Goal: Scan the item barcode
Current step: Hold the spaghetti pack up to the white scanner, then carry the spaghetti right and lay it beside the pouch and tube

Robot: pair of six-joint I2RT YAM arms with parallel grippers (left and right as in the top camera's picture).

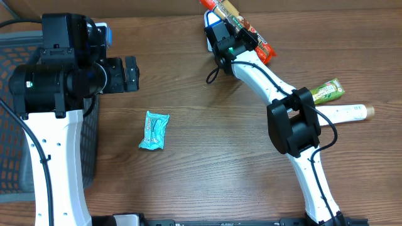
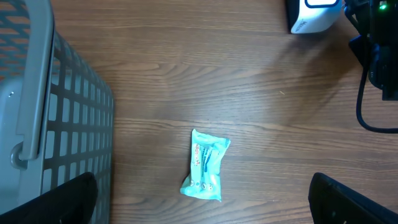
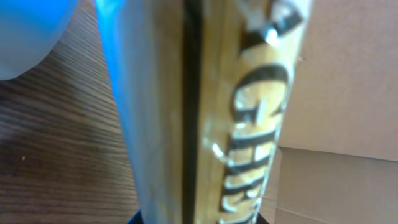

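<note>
My right gripper (image 1: 237, 39) is shut on a long red and gold snack bar (image 1: 242, 25), held at the far edge of the table right over the white and blue scanner (image 1: 208, 22). In the right wrist view the bar (image 3: 211, 112) fills the frame, blurred, and hides the fingers. The scanner (image 3: 31, 31) shows as a pale blur at upper left. In the left wrist view the scanner (image 2: 314, 15) is at the top right. My left gripper (image 1: 133, 74) hangs open and empty at the left, above the table (image 2: 205, 210). A teal packet (image 2: 206, 165) lies just to the right of it.
A grey mesh basket (image 1: 12, 75) stands at the left edge, its wall (image 2: 68, 112) beside my left gripper. The teal packet (image 1: 154, 130) lies mid-table. A green packet (image 1: 326, 92) and a white tube (image 1: 345, 113) lie at the right. Cardboard boxes (image 3: 348, 74) stand behind the table.
</note>
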